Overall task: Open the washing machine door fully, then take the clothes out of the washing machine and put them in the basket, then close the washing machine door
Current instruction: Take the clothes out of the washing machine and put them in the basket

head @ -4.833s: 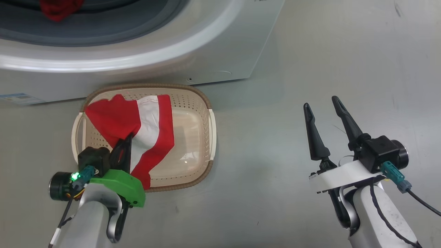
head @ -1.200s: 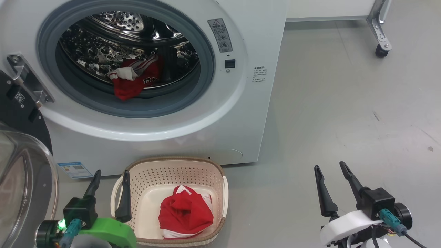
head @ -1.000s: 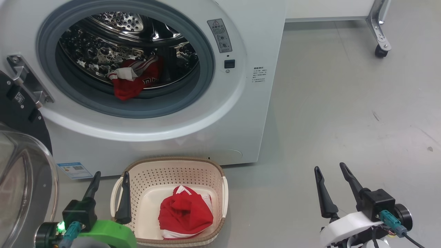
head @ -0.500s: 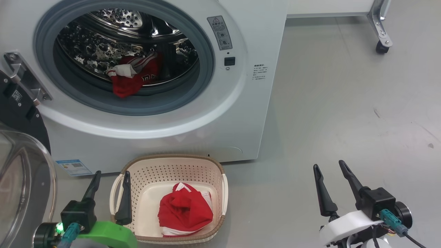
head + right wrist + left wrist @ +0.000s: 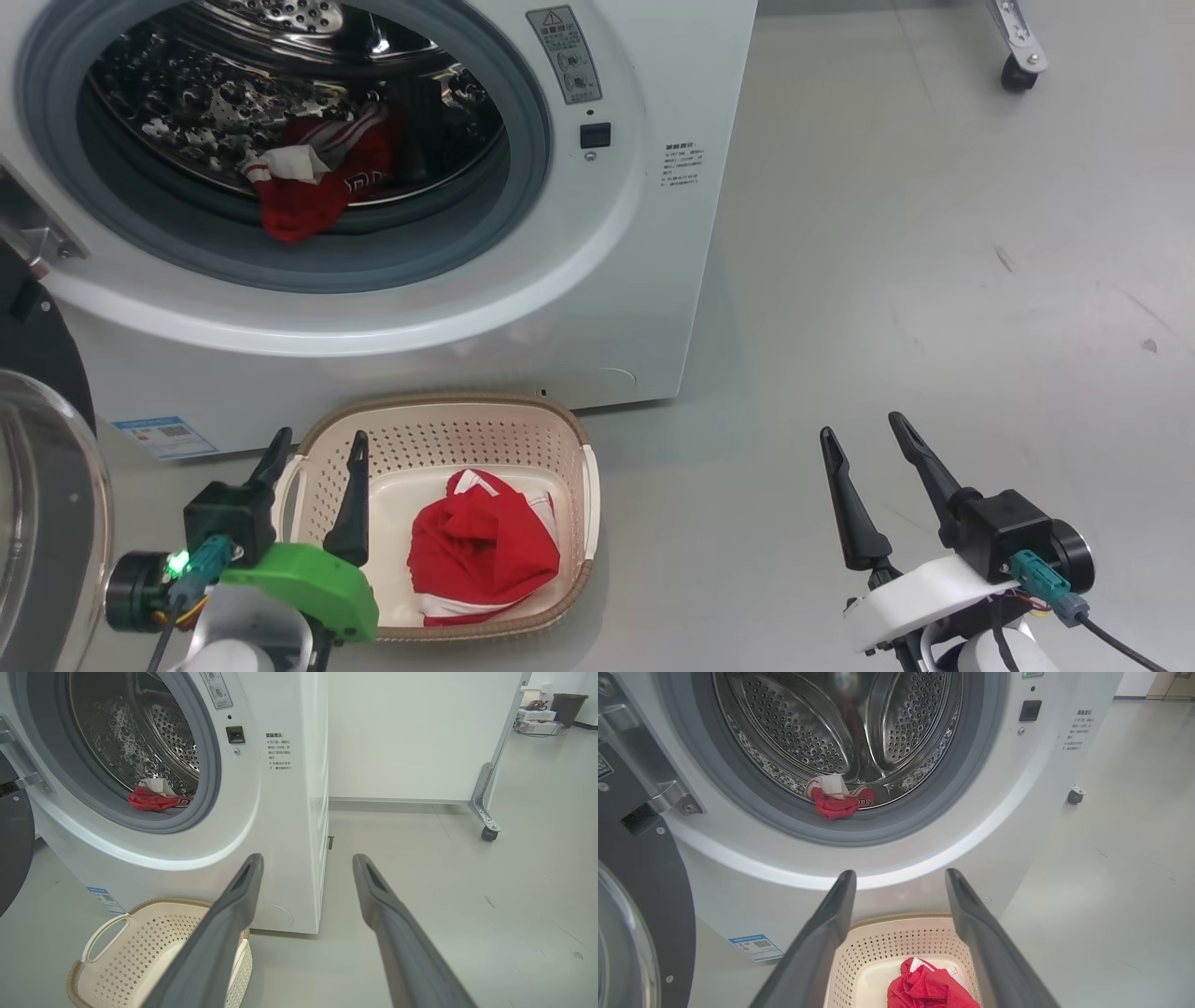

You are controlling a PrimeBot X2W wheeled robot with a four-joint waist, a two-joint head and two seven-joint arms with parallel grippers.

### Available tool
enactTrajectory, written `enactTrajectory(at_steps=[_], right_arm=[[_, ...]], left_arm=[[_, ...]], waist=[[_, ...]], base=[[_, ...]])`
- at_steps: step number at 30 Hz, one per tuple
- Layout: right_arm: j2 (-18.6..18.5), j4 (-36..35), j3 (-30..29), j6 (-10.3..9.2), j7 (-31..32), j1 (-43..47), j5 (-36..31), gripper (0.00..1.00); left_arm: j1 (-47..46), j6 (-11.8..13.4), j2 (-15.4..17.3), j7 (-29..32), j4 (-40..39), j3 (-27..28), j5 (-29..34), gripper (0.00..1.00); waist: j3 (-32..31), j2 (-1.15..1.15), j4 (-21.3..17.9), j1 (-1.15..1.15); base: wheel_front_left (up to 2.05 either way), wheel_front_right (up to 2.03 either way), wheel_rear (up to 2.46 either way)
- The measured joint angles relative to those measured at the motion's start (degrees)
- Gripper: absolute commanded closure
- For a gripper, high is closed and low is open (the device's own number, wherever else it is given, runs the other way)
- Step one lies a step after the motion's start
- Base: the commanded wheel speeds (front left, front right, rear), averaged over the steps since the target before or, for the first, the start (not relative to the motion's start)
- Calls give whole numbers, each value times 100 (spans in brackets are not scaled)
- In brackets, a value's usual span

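The white washing machine [image 5: 653, 233] stands with its door [image 5: 37, 523] swung open at the left, glass bowl facing me. One bundle of red and white clothes [image 5: 308, 187] lies at the front of the steel drum. Another red bundle [image 5: 481, 551] lies in the cream basket [image 5: 448, 403] on the floor before the machine. My left gripper [image 5: 321, 436] is open and empty over the basket's left rim, its fingers pointing toward the drum [image 5: 900, 873]. My right gripper [image 5: 861, 427] hangs open and empty over bare floor, right of the basket [image 5: 308, 857].
A blue label [image 5: 154, 436] sits low on the machine's front. A wheeled metal frame with a caster [image 5: 488, 833] stands at the far right, by a white panel [image 5: 411, 732]. Grey floor [image 5: 934, 280] stretches to the right of the machine.
Several seconds ago my left gripper held a red and white garment over the basket; now it lies bundled there, released. The head view has since shifted, and the left gripper has risen above the basket.
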Motion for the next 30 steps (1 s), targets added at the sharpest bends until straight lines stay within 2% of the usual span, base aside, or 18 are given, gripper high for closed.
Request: enactTrajectory(at_steps=[6, 22, 30], right_arm=[[3, -144, 29, 19, 10, -118, 0, 0], [87, -382, 134, 47, 0, -742, 8, 0], [113, -379, 229, 73, -59, -1098, 60, 0]], left_arm=[[-560, -107, 79, 435, 338, -109, 3, 0], [-2613, -499, 570, 1903, 1385, -315, 213, 0], [-3752, -566, 914, 2393, 1662, -238, 377, 0]], waist=[[315, 0, -131, 0], [1510, 0, -555, 1], [2170, 0, -822, 1]], base=[[0, 0, 0], [0, 0, 0], [0, 0, 0]])
